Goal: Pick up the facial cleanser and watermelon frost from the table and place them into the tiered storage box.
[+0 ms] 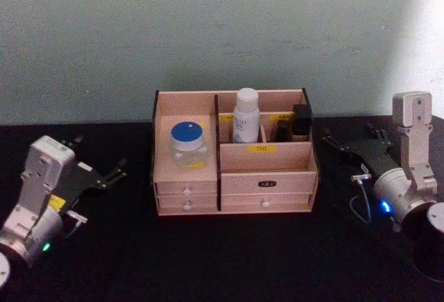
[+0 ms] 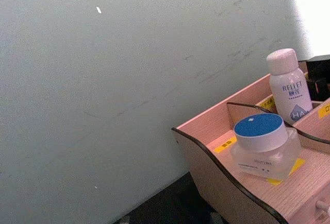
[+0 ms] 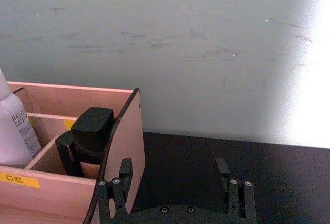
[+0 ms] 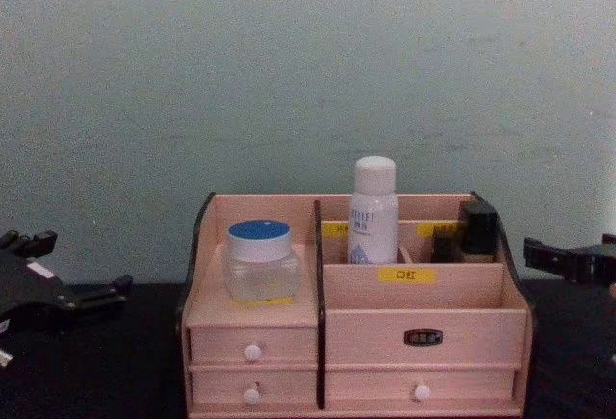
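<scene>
Black bench (image 1: 229,260) holds the tiered storage box (image 1: 267,157) between 2 released pincers, left pincer (image 1: 104,177) and right pincer (image 1: 350,142), with the watermelon frost (image 1: 189,144) and facial cleanser (image 1: 245,115) inside, so both should just rest clear.

Dim, grainy views; strong glare on wall (image 1: 423,24) at right; soft focus throughout.

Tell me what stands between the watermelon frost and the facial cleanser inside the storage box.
A dark-edged wooden divider of the tiered storage box separates the watermelon frost from the facial cleanser, clearest in the chest view.
</scene>
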